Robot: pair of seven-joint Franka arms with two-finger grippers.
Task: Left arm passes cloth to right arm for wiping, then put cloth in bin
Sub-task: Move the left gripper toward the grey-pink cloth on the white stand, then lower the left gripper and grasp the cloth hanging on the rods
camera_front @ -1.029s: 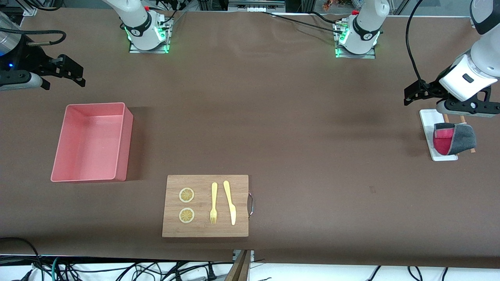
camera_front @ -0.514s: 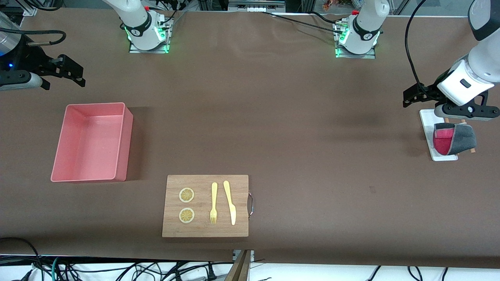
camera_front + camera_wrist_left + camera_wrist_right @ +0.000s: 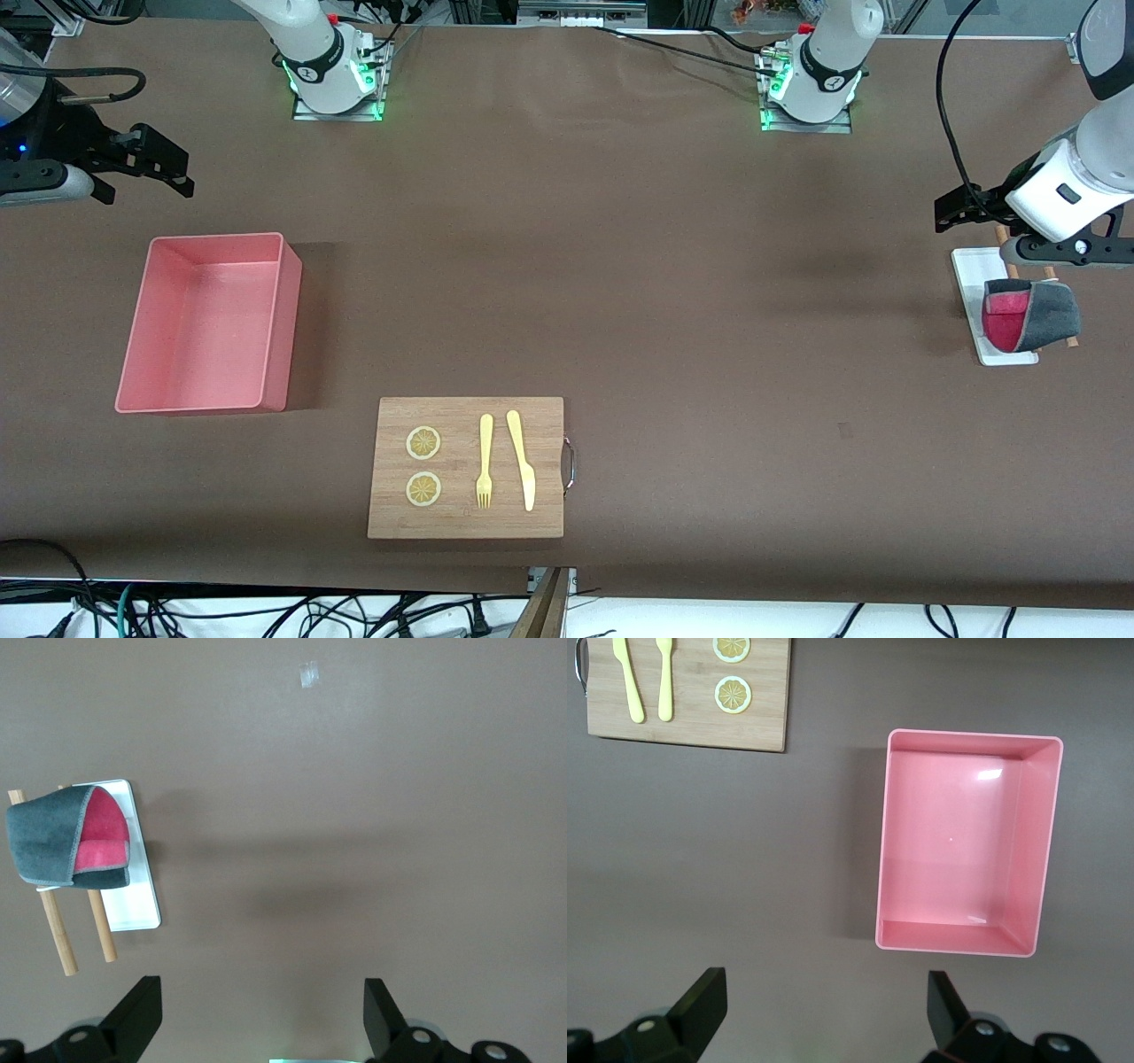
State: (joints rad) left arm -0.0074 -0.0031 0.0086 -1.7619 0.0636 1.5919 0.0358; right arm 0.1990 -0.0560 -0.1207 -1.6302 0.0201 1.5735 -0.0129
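Left gripper (image 3: 257, 1028), fingers spread wide, hovers over the table beside the white tray (image 3: 970, 266) carrying the folded cloth (image 3: 1032, 315). Right gripper (image 3: 824, 1023), likewise parted and empty, waits above bare table near the pink bin (image 3: 205, 321).

A brown-covered table (image 3: 638, 292) carried everything. Toward the right arm's end sat a pink bin (image 3: 205, 322), open-topped. Nearer the front camera than the bin lay a wooden board (image 3: 466, 467) with a metal handle on one short edge. At the left arm's end rested a small flat white tray (image 3: 971, 282). The two arms' bases (image 3: 337, 84) stood along the edge farthest from the front camera
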